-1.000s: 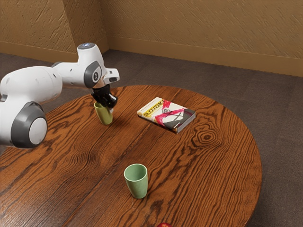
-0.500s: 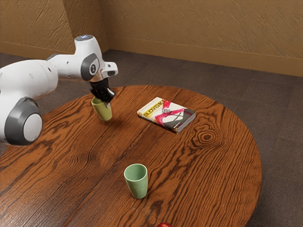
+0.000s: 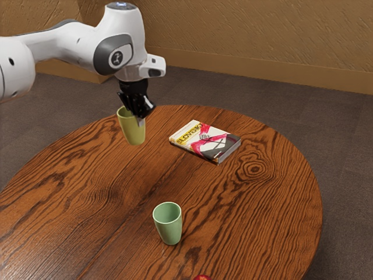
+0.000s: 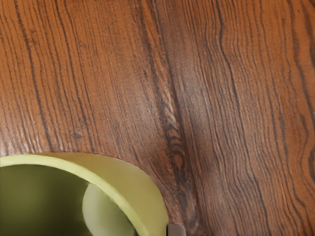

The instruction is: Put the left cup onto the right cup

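Aloft, pincer (image 3: 140, 113) clamps olive cup (image 3: 132, 130) above round wood-grain table (image 3: 262, 192); tan walls (image 3: 262, 29), grey carpet (image 3: 332, 116).

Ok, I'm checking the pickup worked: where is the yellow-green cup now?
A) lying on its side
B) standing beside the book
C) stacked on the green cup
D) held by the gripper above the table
D: the gripper pinches the rim of the yellow-green cup, which hangs above the table, apart from the green cup.
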